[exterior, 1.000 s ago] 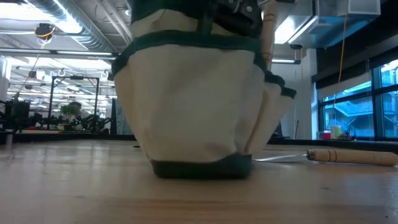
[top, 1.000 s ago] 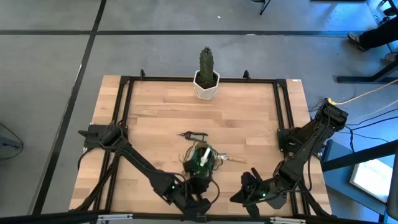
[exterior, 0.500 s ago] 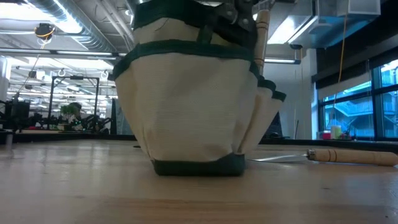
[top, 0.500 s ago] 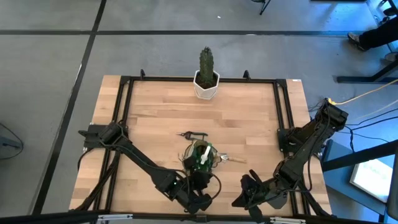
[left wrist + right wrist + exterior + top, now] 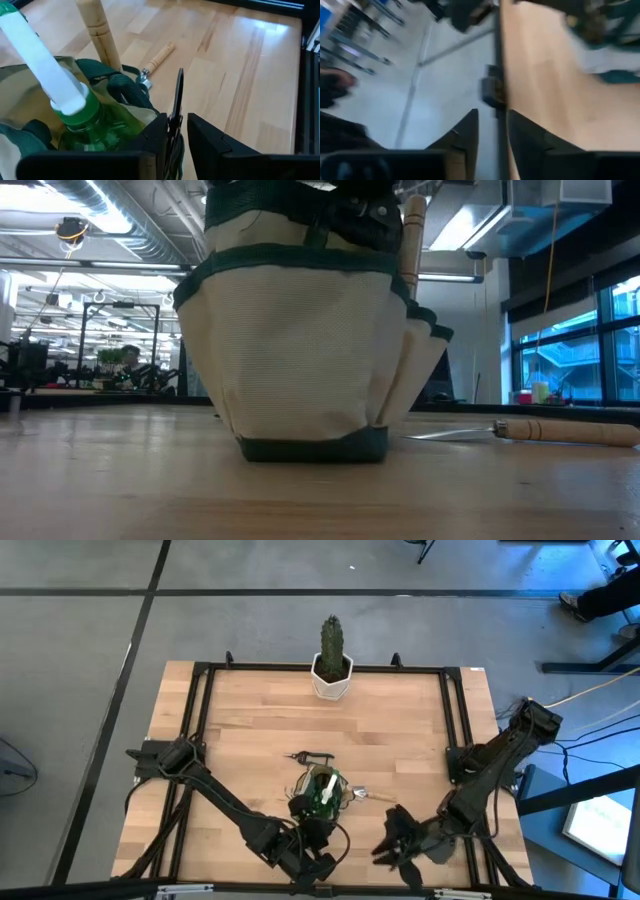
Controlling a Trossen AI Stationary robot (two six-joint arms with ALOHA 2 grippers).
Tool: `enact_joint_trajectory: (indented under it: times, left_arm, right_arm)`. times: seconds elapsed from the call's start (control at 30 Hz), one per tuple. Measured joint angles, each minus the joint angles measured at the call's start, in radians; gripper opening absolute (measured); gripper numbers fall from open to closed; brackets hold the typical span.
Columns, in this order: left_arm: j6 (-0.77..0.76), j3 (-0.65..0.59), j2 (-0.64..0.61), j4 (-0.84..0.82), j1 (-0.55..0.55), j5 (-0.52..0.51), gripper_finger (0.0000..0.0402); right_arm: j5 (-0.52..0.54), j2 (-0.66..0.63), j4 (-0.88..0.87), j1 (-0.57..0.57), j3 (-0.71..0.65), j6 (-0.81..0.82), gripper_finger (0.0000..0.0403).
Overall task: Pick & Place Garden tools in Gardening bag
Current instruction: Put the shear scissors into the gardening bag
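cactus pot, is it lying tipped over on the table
No, in the high view the white cactus pot stands upright at the table's far edge.

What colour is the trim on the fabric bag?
Dark green trim on the cream fabric bag, clearest in the low view.

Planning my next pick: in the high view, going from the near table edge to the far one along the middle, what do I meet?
Left gripper → gardening bag with the sprayer in it → pruning shears → cactus in its white pot.
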Motion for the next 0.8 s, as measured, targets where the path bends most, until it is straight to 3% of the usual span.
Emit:
enact_joint_trajectory:
  times: [0.17,0.27,0.5,0.67,0.8]
  left_arm:
    - [-0.008,0.0,-0.004,0.003,-0.008,-0.005,0.006]
    - [-0.017,0.01,-0.007,0.006,-0.01,-0.014,0.006]
    - [-0.018,0.029,-0.01,0.013,0.0,-0.024,0.0061]
    - [-0.001,0.044,-0.01,0.013,0.013,-0.026,0.0061]
    - [0.005,0.049,-0.01,0.015,0.036,-0.02,0.0061]
  right_arm:
    - [-0.094,-0.036,-0.269,-0.129,0.046,-0.044,0.0151]
    - [-0.203,-0.037,-0.402,-0.231,0.093,-0.079,0.0169]
    - [-0.467,-0.038,-0.436,-0.351,0.166,-0.453,0.0156]
    - [-0.488,-0.038,-0.544,-0.346,0.214,-0.719,0.0127]
    - [-0.446,-0.038,-0.557,-0.348,0.218,-0.79,0.0114]
